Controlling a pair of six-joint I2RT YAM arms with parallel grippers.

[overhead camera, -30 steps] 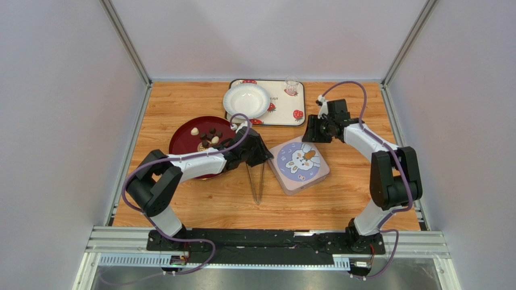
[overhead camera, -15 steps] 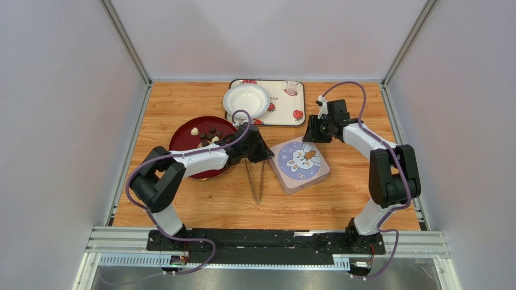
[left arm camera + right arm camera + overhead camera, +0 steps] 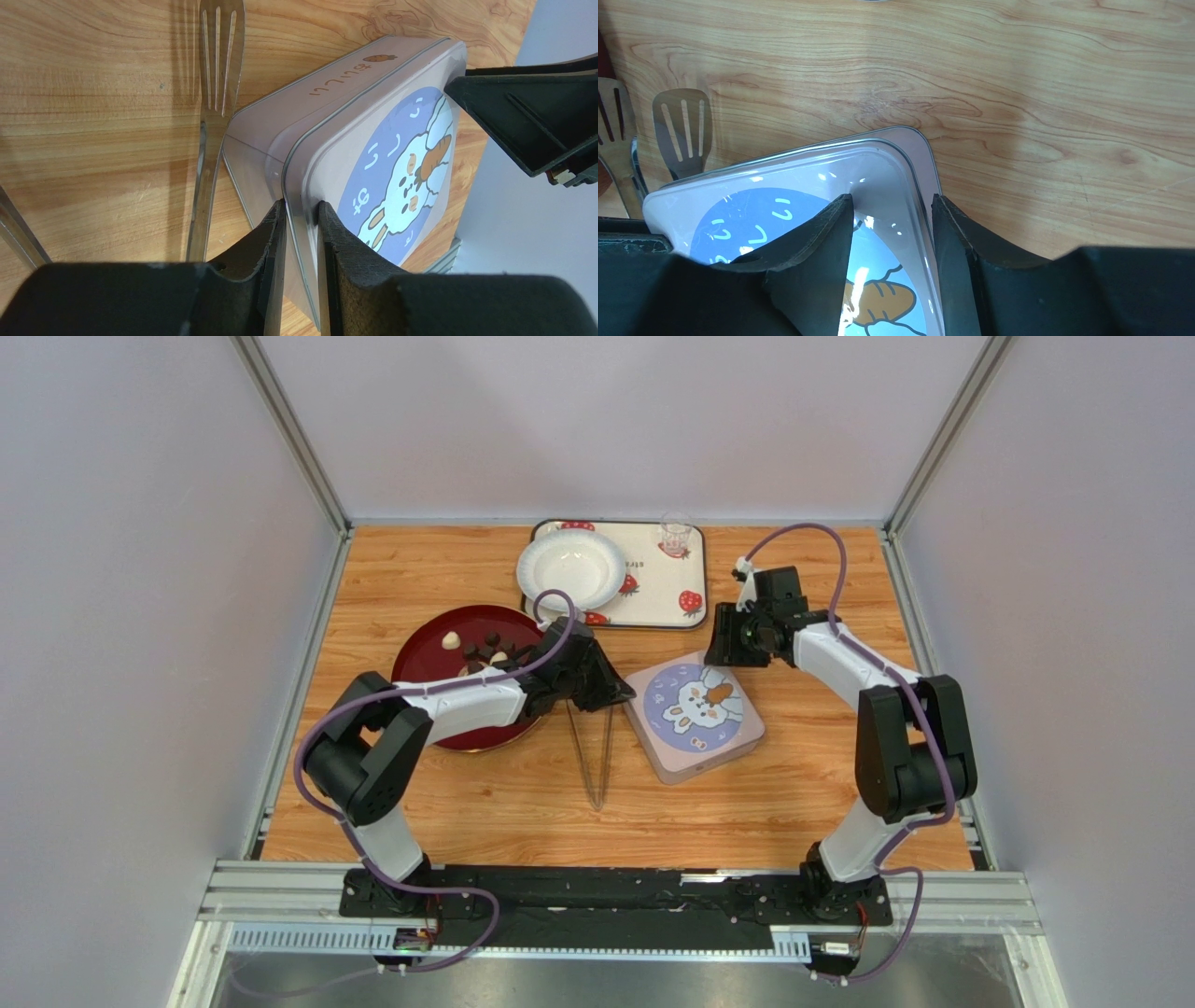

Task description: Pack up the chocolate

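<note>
While your left end effector (image 3: pixel 302 213) pinches the tin lid (image 3: pixel 393 161) at lower centre frame, your right end effector (image 3: pixel 891 204) straddles its corner, half-open.

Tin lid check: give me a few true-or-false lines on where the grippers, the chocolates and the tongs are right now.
1. The left gripper is closed on the edge of the tin lid. True.
2. The right gripper holds the tongs. False: it straddles the lid's far corner with its fingers apart, and the tongs lie on the table left of the tin.
3. The chocolates are in the white bowl. False: they lie on the dark red plate, and the bowl looks empty.
4. The lid is on the tin. True.
</note>
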